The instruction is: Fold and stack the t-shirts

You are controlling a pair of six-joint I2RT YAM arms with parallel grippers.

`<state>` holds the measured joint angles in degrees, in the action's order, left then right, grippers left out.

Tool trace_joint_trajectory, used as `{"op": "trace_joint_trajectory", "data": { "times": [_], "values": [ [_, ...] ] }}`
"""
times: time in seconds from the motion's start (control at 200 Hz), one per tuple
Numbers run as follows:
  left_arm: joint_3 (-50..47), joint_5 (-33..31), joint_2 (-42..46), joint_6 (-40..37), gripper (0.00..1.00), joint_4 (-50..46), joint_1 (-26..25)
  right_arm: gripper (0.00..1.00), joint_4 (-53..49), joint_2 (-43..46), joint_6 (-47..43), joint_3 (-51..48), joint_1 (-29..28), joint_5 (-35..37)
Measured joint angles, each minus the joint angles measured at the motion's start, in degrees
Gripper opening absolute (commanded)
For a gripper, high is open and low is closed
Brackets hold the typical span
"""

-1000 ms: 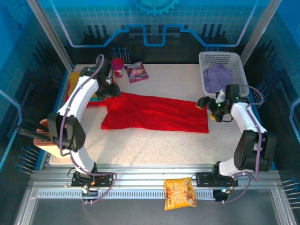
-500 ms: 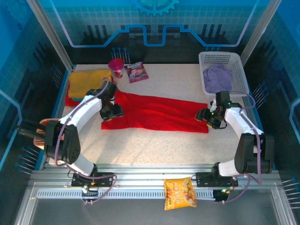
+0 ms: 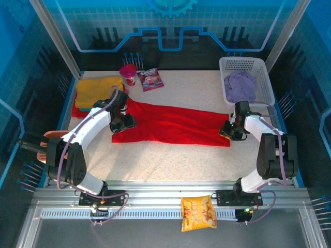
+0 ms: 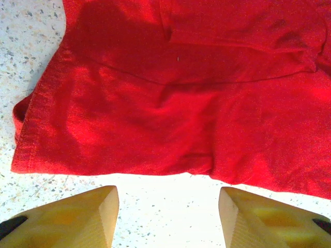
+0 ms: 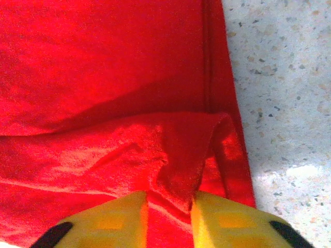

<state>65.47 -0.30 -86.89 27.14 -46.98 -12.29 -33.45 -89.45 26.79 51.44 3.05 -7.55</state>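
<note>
Fold step: red t-shirt (image 3: 170, 124) lies flat on desk (image 3: 170, 160). R jaws closing on a cloth ridge at its right end; L jaws released, just beside left hem. Next, prob.: L grips hem, both lift together.

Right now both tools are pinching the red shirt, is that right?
Not quite. The right tool is still closing on a fold of the red shirt, and the left wrist view shows the left tool open over bare table, the shirt's edge just ahead of it.
</note>
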Motion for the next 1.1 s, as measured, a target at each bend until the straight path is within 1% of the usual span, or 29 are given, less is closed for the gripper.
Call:
{"op": "trace_joint_trajectory", "data": {
  "times": [0.025,0.11,0.25,0.28,0.305,0.315,0.33,0.385,0.47,0.57,0.595,0.68,0.825,0.92,1.02,1.066,1.096],
  "values": [
    [-0.07,0.00,0.00,0.02,0.54,-0.02,-0.09,0.13,0.00,-0.09,-0.24,0.17,0.00,-0.09],
    [-0.09,0.00,-0.02,0.00,0.53,0.13,-0.31,0.09,-0.13,-0.90,0.15,1.38,0.13,-0.59],
    [-0.09,-0.02,-0.02,0.02,0.52,0.24,-0.52,0.09,-0.50,-1.92,0.42,4.55,1.99,-2.97],
    [-0.09,-0.02,-0.02,0.02,0.52,0.26,-0.52,0.11,-0.46,-1.99,0.63,5.22,2.64,-3.65],
    [-0.13,0.00,-0.02,0.00,0.52,0.31,-0.55,0.19,-0.33,-2.16,1.09,5.88,3.41,-4.50],
    [-0.20,-0.02,-0.02,0.00,0.52,0.35,-0.57,0.26,-0.31,-2.21,1.05,6.10,3.61,-4.66],
    [-0.28,-0.02,-0.02,0.02,0.52,0.42,-0.59,0.32,-0.20,-2.43,1.79,6.54,4.09,-5.22],
    [-0.83,0.09,-0.02,0.02,0.51,0.87,-0.59,0.44,0.13,-3.61,2.51,8.48,5.70,-7.23],
    [-1.95,0.15,-0.02,0.04,0.51,1.05,-0.63,0.75,1.14,-6.43,3.65,11.34,6.95,-9.77],
    [-3.06,0.15,-0.02,0.11,0.51,1.05,-0.63,0.92,2.05,-6.99,4.33,11.30,6.58,-11.06],
    [-3.19,0.15,-0.02,0.20,0.51,1.03,-0.63,0.94,2.05,-6.82,4.52,11.02,6.40,-11.08],
    [-3.63,0.20,0.04,0.68,0.51,1.09,-0.63,0.96,2.08,-5.35,3.72,8.83,6.14,-10.97],
    [-6.69,0.83,2.69,2.10,0.55,1.73,-0.63,0.94,1.33,-0.26,2.86,2.73,5.97,-9.79],
    [-9.38,1.27,4.46,3.34,0.55,1.84,-0.44,0.89,0.57,3.93,2.49,-1.79,5.97,-8.74],
    [-11.17,1.22,4.48,5.38,0.65,2.36,0.28,0.82,-0.28,6.14,2.23,-5.05,5.97,-7.58],
    [-11.89,1.29,4.52,6.16,0.66,2.73,1.03,0.78,-0.57,6.67,2.01,-6.19,5.95,-7.26],
    [-12.48,1.64,4.59,6.99,0.66,3.28,1.66,0.74,-0.61,6.93,2.23,-6.75,5.95,-7.02]
  ]
}}
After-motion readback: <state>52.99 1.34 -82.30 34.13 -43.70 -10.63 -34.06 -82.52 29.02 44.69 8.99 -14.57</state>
